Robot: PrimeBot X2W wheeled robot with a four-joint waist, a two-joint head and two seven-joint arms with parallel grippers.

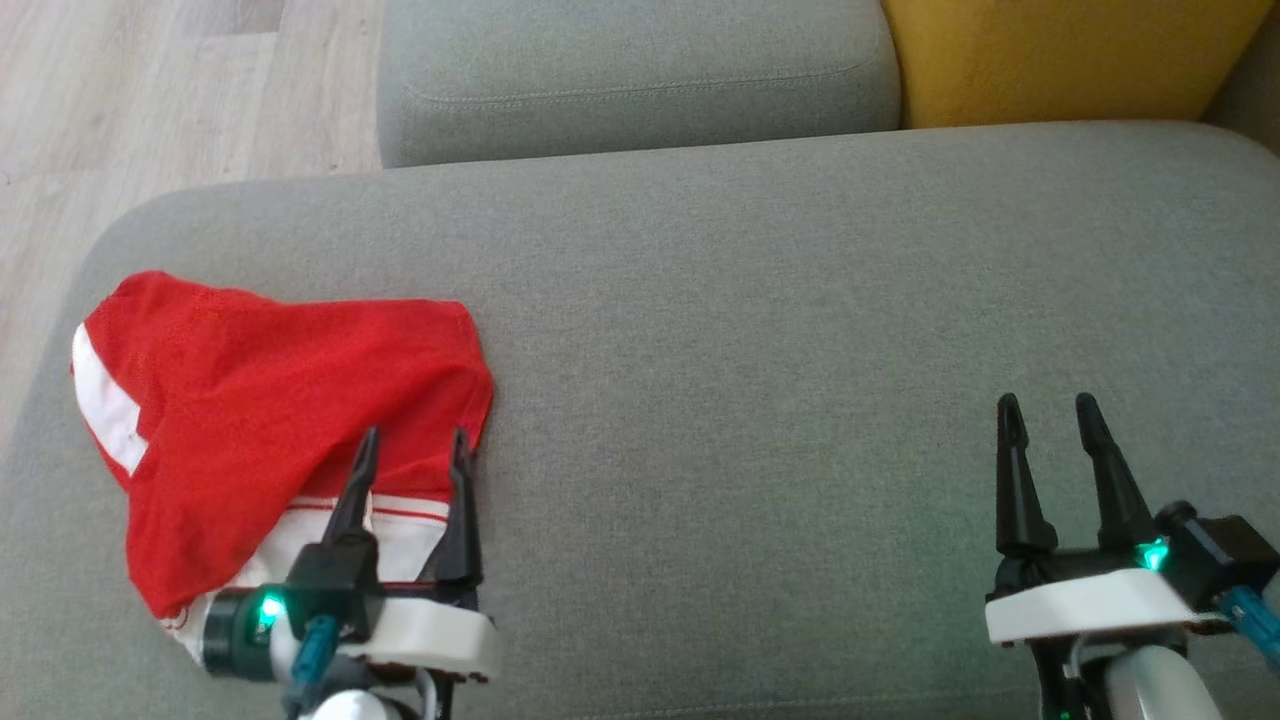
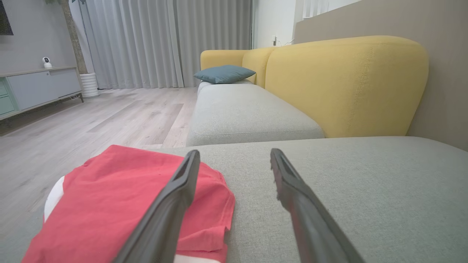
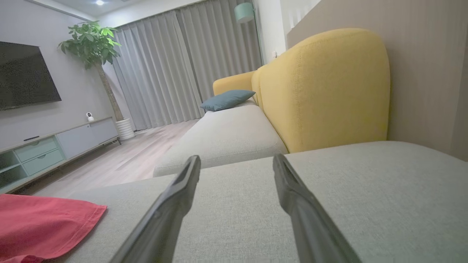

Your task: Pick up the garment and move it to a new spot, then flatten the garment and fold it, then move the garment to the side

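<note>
Head view: red-and-white garment (image 1: 270,400) crumpled at eight o'clock on grey sofa cushion (image 1: 750,350); left gripper (image 1: 416,434) over its hem, spread wide, empty; right gripper (image 1: 1048,400) at four o'clock, likewise.

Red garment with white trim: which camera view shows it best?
Head view: the crumpled red fabric garment with white trim lies nearly whole on the grey sofa cushion, the open left tool over its near edge. The left wrist view crops it at the bottom, behind one finger; the right wrist view catches a corner.
</note>
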